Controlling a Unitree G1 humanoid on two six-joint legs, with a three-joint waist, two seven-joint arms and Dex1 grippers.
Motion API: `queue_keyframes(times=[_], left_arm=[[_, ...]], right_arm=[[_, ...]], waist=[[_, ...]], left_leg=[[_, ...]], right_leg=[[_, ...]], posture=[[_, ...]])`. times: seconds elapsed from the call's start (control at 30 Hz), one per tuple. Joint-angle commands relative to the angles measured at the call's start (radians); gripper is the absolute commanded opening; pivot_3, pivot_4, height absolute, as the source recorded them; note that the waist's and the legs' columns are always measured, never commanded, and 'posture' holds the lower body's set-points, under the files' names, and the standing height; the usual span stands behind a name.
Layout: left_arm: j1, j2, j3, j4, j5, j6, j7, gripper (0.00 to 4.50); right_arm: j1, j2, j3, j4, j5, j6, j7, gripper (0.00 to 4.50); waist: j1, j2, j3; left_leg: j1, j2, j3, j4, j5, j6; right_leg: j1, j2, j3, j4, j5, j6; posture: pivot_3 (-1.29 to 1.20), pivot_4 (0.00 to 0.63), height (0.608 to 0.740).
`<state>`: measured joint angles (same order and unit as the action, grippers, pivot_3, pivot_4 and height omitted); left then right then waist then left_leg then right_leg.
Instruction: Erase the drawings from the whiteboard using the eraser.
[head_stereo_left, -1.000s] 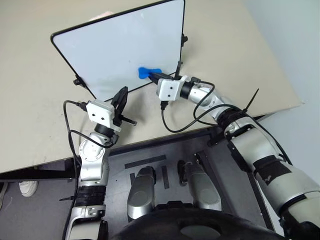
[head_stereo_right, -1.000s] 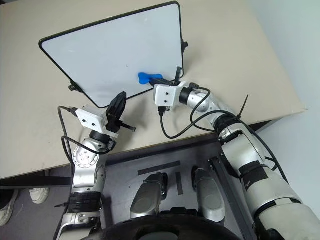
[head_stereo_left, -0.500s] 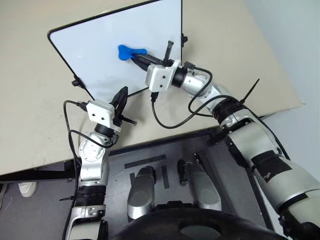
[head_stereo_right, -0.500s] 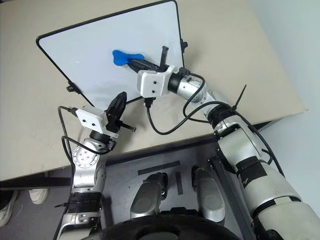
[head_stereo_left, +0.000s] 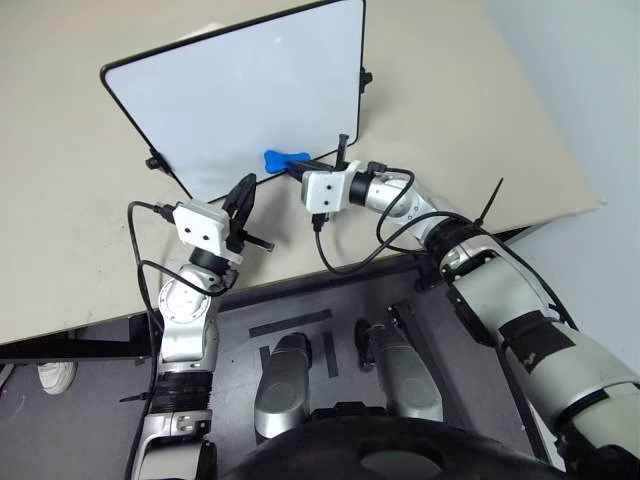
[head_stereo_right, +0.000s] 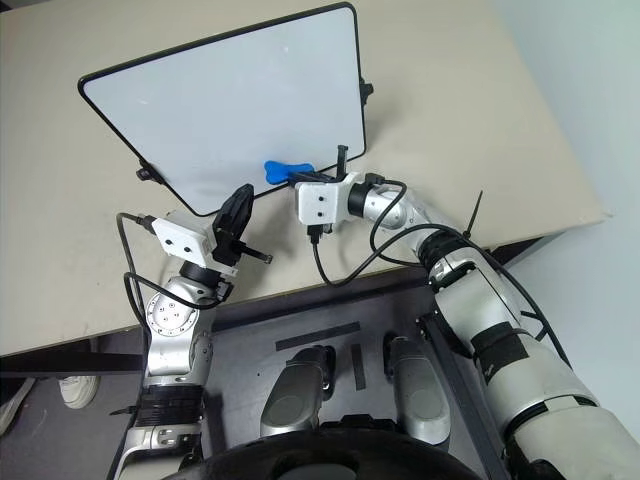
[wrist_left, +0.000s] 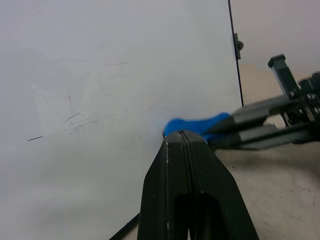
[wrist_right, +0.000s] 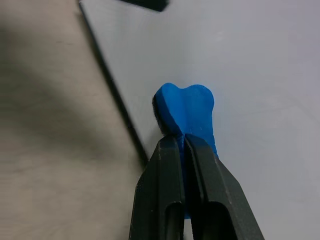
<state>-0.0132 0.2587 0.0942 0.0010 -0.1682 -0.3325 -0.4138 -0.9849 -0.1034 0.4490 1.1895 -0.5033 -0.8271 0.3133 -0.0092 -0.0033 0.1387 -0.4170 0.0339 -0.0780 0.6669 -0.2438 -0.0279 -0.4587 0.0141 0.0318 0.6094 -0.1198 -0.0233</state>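
The whiteboard (head_stereo_left: 240, 90) stands tilted on the beige table, a large white sheet in a thin black frame. My right gripper (head_stereo_left: 299, 166) is shut on the blue bone-shaped eraser (head_stereo_left: 282, 159), which presses on the board close to its near edge, right of the middle. In the right wrist view the eraser (wrist_right: 185, 107) sticks out past the closed fingers (wrist_right: 167, 165). My left gripper (head_stereo_left: 241, 194) hovers shut and empty just in front of the board's near edge. The drawings are out of view; faint thin grey streaks (wrist_left: 75, 120) mark the board's surface.
The table (head_stereo_left: 450, 90) has bare room right of the board and to its left. Small black knobs (head_stereo_left: 365, 77) stick out from the board's sides. The table's front edge runs nearer to me than both wrists. A shoe (head_stereo_left: 55, 376) stands on the floor at the lower left.
My right gripper swept the eraser from the board's near right part up to its middle, then back down to the near edge. The left arm kept still.
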Motion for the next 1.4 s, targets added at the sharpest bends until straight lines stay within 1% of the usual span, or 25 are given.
queue_keyframes(times=[0.03,0.1,0.17,0.27,0.4,0.47,0.57,0.63,0.7,0.73,0.87,0.97,1.17,1.27,1.4], left_arm=[[0.002,0.007,0.002,-0.025,-0.011,-0.014,-0.009,0.00],[0.007,0.011,0.005,-0.028,-0.015,-0.012,-0.013,0.00],[0.014,0.016,0.011,-0.033,-0.019,-0.010,-0.015,0.00],[0.028,0.027,0.025,-0.042,-0.026,-0.005,-0.018,0.00],[0.045,0.050,0.038,-0.051,-0.037,0.006,-0.030,0.00],[0.048,0.063,0.042,-0.051,-0.042,0.012,-0.036,0.00],[0.054,0.076,0.045,-0.061,-0.049,0.021,-0.044,0.00],[0.063,0.082,0.046,-0.064,-0.049,0.024,-0.048,0.00],[0.069,0.089,0.046,-0.078,-0.056,0.036,-0.052,0.00],[0.068,0.094,0.044,-0.083,-0.060,0.042,-0.058,0.00],[0.030,0.101,0.036,-0.059,-0.061,0.050,-0.074,0.00],[0.006,0.092,0.027,-0.043,-0.058,0.048,-0.078,0.00],[-0.011,0.077,0.024,-0.024,-0.051,0.039,-0.079,0.00],[-0.013,0.070,0.022,-0.027,-0.047,0.038,-0.077,0.00],[0.011,0.069,0.028,-0.047,-0.053,0.042,-0.076,0.00]], right_arm=[[0.041,-0.043,-0.041,-0.106,0.089,-0.006,0.105,0.02],[0.099,-0.088,-0.062,-0.211,0.162,0.030,0.212,0.02],[0.181,-0.148,-0.081,-0.367,0.248,0.118,0.335,0.02],[0.321,-0.248,-0.099,-0.644,0.364,0.302,0.499,0.02],[0.495,-0.386,-0.124,-1.007,0.498,0.600,0.652,0.02],[0.542,-0.421,-0.122,-1.087,0.497,0.676,0.665,0.02],[0.575,-0.428,-0.120,-1.149,0.488,0.739,0.654,0.02],[0.590,-0.422,-0.119,-1.161,0.472,0.759,0.635,0.02],[0.603,-0.420,-0.114,-1.167,0.450,0.767,0.622,0.02],[0.608,-0.417,-0.114,-1.176,0.449,0.775,0.617,0.02],[0.609,-0.401,-0.124,-1.186,0.458,0.808,0.597,0.02],[0.608,-0.401,-0.126,-1.166,0.446,0.835,0.586,0.83],[0.612,-0.415,-0.147,-1.200,0.426,0.800,0.551,2.86],[0.609,-0.423,-0.182,-1.227,0.455,0.799,0.543,2.86],[0.622,-0.438,-0.243,-1.297,0.531,0.829,0.565,2.86]], waist=[[0.004,0.000,0.000],[0.007,0.000,0.000],[0.010,0.000,0.000],[0.013,-0.001,-0.001],[0.013,-0.001,-0.001],[0.013,-0.001,-0.001],[0.003,-0.001,-0.001],[0.002,-0.001,-0.001],[0.001,-0.001,-0.001],[0.001,-0.001,-0.001],[0.002,-0.001,-0.001],[0.004,-0.001,-0.001],[0.005,-0.001,-0.001],[0.005,-0.001,-0.001],[0.006,-0.001,-0.001]], left_leg=[[0.000,0.000,0.000,0.000,0.000,0.000],[-0.001,0.000,0.000,0.001,0.001,0.000],[-0.002,0.000,0.001,0.003,0.001,0.000],[-0.003,0.000,0.002,0.005,-0.002,0.000],[-0.003,0.000,0.003,0.007,-0.006,0.001],[-0.002,0.000,0.003,0.007,-0.007,0.001],[0.002,0.000,0.003,0.008,-0.005,0.002],[0.007,0.000,0.003,0.008,-0.005,0.003],[0.014,0.000,0.003,0.008,-0.004,0.003],[0.017,0.000,0.002,0.008,-0.005,0.003],[0.018,0.000,0.002,0.008,-0.004,0.003],[0.018,-0.001,0.002,0.008,-0.004,0.003],[0.017,-0.001,0.002,0.008,-0.006,0.003],[0.017,-0.001,0.002,0.008,-0.008,0.003],[0.016,-0.001,0.002,0.008,-0.009,0.003]], right_leg=[[0.000,0.000,0.000,0.000,-0.001,0.001],[0.000,0.000,0.000,-0.001,-0.002,0.002],[0.001,0.000,0.000,-0.001,-0.004,0.004],[0.002,0.000,0.000,-0.001,-0.007,0.005],[0.002,0.000,0.000,-0.001,-0.010,0.006],[0.003,0.000,0.000,-0.001,-0.011,0.006],[0.007,0.001,0.001,-0.001,-0.011,0.006],[0.011,0.001,0.001,-0.001,-0.011,0.007],[0.018,0.001,0.001,-0.001,-0.017,0.017],[0.021,0.001,0.001,-0.001,-0.017,0.018],[0.022,0.001,0.001,-0.001,-0.018,0.018],[0.023,0.001,0.001,-0.001,-0.018,0.019],[0.022,0.001,0.001,-0.001,-0.022,0.022],[0.022,0.001,0.001,-0.001,-0.023,0.020],[0.021,0.001,0.001,-0.001,-0.023,0.017]], posture=[[0.00,0.150,0.740],[0.00,0.150,0.740],[0.00,0.150,0.740],[0.00,0.150,0.740],[0.00,0.150,0.740],[0.00,0.150,0.740],[0.00,0.150,0.740],[0.00,0.150,0.740],[0.00,0.150,0.740],[0.00,0.150,0.740],[0.00,0.150,0.740],[0.00,0.150,0.740],[0.00,0.150,0.740],[0.00,0.150,0.740],[0.00,0.150,0.740]])
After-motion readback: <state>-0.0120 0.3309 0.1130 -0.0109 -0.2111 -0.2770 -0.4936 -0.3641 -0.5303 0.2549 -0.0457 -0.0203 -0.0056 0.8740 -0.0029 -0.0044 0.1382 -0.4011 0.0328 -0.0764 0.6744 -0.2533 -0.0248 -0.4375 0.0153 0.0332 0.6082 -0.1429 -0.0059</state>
